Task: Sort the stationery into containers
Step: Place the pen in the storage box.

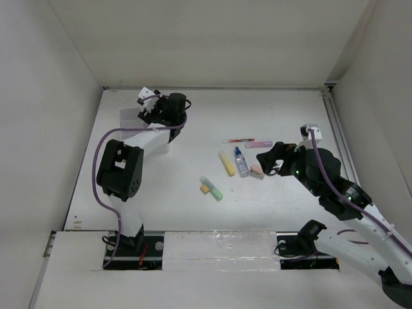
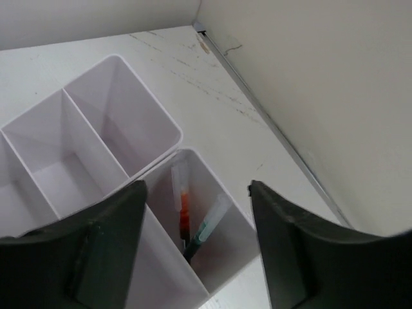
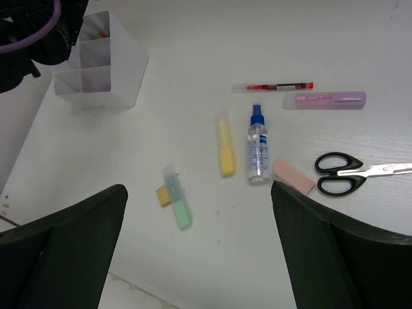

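Hovering our wide-open left gripper (image 2: 196,190) over the organiser tray (image 2: 156,138) compartment holding 2 pens (image 2: 185,211), we are poising the empty, wide-spread right gripper (image 3: 196,193) above the loose pink eraser and black-handled scissors, probably for the next pick.

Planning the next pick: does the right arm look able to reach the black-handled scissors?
Probably yes. The open right tool hangs over the table near the black-handled metal scissors, which lie flat with nothing on them; only the pink block eraser sits close by.
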{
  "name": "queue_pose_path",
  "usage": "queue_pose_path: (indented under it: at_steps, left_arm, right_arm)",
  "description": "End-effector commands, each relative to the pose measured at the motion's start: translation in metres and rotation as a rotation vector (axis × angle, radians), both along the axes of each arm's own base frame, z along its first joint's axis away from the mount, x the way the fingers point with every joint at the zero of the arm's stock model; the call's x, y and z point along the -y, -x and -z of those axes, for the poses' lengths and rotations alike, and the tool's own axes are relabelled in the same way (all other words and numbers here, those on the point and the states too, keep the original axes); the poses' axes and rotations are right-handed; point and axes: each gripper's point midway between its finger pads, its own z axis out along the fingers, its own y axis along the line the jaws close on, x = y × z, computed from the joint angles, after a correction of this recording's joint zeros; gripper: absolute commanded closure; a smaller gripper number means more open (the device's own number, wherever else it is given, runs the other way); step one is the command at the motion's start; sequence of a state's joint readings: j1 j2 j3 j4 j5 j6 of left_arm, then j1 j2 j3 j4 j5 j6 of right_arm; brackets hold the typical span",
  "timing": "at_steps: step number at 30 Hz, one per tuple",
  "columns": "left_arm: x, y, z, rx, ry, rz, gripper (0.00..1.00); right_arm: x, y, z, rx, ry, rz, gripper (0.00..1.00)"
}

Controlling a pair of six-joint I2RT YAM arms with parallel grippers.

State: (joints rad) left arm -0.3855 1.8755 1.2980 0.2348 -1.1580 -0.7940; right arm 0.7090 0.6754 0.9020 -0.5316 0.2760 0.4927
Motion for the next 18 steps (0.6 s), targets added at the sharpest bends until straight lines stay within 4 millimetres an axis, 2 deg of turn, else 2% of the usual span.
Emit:
queue_pose_path:
  at_steps: [1, 3, 5, 6, 8, 9, 10, 11, 12, 13, 14, 15, 16, 17, 18]
  left_arm:
    - [-0.009, 0.017, -0.056, 0.128, 0.042, -0.022, 0.33]
    - [-0.005, 0.020, -0.067, 0.152, 0.053, -0.003, 0.29]
    - [0.006, 0.025, -0.093, 0.205, 0.059, 0.040, 0.18]
    - [0.011, 0.027, -0.102, 0.173, 0.008, 0.075, 0.13]
    - [0.044, 0.014, -0.123, 0.167, -0.037, 0.273, 0.02]
    - [0.063, 0.003, -0.152, 0.186, -0.056, 0.394, 0.01]
    - [0.106, -0.011, -0.161, 0.150, -0.128, 0.663, 0.01]
    - [0.136, -0.024, -0.150, 0.096, -0.178, 0.819, 0.01]
    - [0.159, -0.026, -0.134, -0.009, -0.219, 0.966, 0.01]
    - [0.183, -0.031, -0.163, 0.023, -0.263, 1.089, 0.01]
    - [0.223, -0.022, -0.156, 0.005, -0.300, 1.313, 0.01]
    - [0.246, -0.022, -0.129, -0.079, -0.398, 1.425, 0.01]
    - [0.258, -0.015, -0.122, -0.126, -0.433, 1.492, 0.01]
    - [0.274, -0.007, -0.113, -0.161, -0.472, 1.574, 0.01]
    - [0.296, -0.001, -0.081, -0.254, -0.564, 1.632, 0.01]
  right_arm:
    - [-0.007, -0.001, -0.020, 0.054, -0.063, -0.020, 0.00]
    - [-0.009, 0.000, -0.020, 0.052, -0.064, -0.029, 0.00]
    - [-0.009, 0.000, -0.022, 0.060, -0.070, -0.029, 0.00]
    - [-0.009, 0.000, -0.022, 0.060, -0.070, -0.029, 0.00]
    - [-0.002, 0.000, -0.024, 0.061, -0.061, 0.001, 0.00]
    - [0.002, 0.001, -0.036, 0.079, -0.072, 0.014, 0.00]
    - [0.008, 0.003, -0.041, 0.093, -0.067, 0.026, 0.00]
    - [0.014, 0.003, -0.039, 0.082, -0.047, 0.051, 0.00]
    - [0.019, 0.007, -0.046, 0.095, -0.057, 0.061, 0.00]
    - [0.025, 0.013, -0.059, 0.122, -0.070, 0.059, 0.00]
    - [0.029, 0.017, -0.061, 0.127, -0.061, 0.057, 0.00]
    - [0.034, 0.020, -0.067, 0.137, -0.068, 0.066, 0.00]
    - [0.038, 0.026, -0.077, 0.163, -0.079, 0.055, 0.00]
    - [0.038, 0.029, -0.076, 0.156, -0.064, 0.042, 0.00]
    - [0.040, 0.033, -0.080, 0.170, -0.060, 0.029, 0.00]
